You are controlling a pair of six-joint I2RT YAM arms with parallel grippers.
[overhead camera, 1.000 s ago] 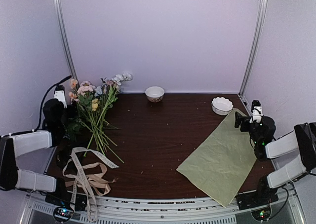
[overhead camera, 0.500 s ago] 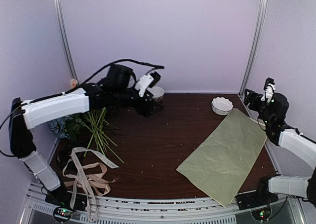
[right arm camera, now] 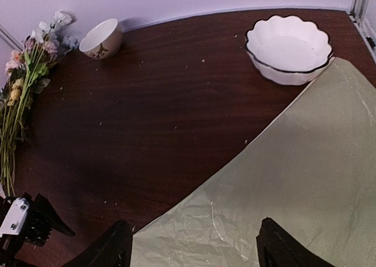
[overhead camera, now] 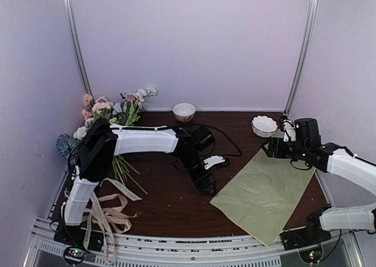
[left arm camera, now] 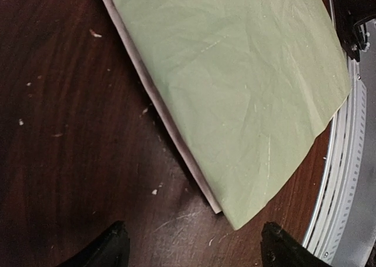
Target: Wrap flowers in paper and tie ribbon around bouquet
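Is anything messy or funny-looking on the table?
Yes. The green paper lies crooked, and its near corner pokes past the table's front edge. The ribbons are in a tangled heap at the front left, with one loop dangling over the edge. Small pale crumbs dot the tabletop.

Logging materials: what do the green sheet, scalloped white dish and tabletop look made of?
The paper: thin matte olive sheet, fine creases, pale pinkish layer under its edge; likely wrapping paper. Scalloped dish: glossy white, dark rim line; probably glazed ceramic. Table: dark brown, faint grain streaks; wood or veneer.
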